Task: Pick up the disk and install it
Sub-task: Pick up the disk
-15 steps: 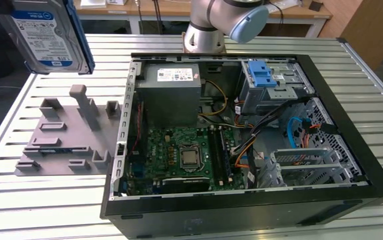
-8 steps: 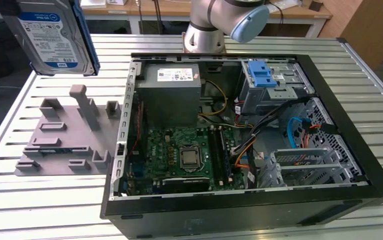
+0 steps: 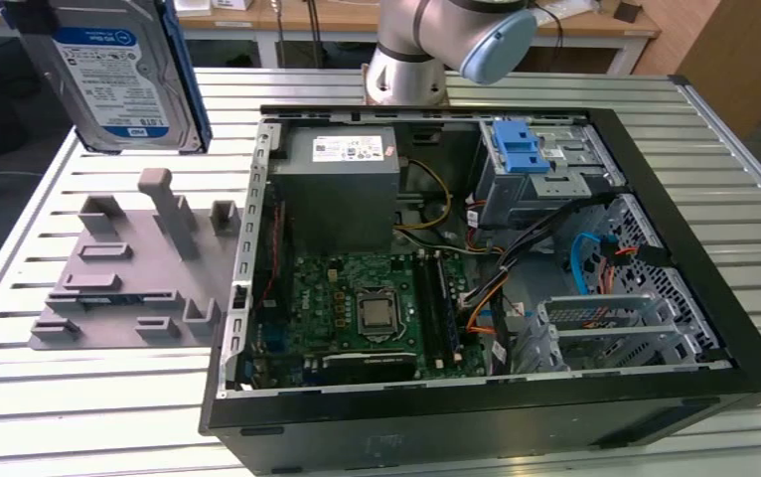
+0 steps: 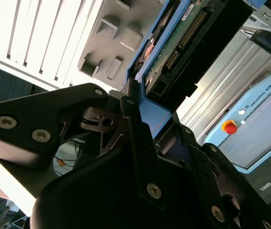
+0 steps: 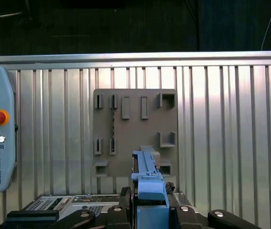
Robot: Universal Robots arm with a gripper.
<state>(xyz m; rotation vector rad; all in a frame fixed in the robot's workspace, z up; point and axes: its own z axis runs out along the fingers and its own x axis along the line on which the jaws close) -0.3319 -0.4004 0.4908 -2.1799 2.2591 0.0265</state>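
Hanging over the slatted table (image 3: 36, 179) at the exterior view's upper left, the disk (image 3: 122, 75) is cut off by the frame's top edge. In the second wrist view the gripper (image 4: 150, 107) has its black jaws clenched on the disk's blue rail, hiding part of the green circuit-board underside. It is an upright silver drive with a white-and-blue label and blue side rails, held above the grey fixture plate (image 3: 129, 273) and outside the open computer case (image 3: 698, 298), which holds a grey power-supply box (image 3: 341, 189), a motherboard (image 3: 354, 308), loose cables and a metal cage with a blue latch (image 3: 530, 154).
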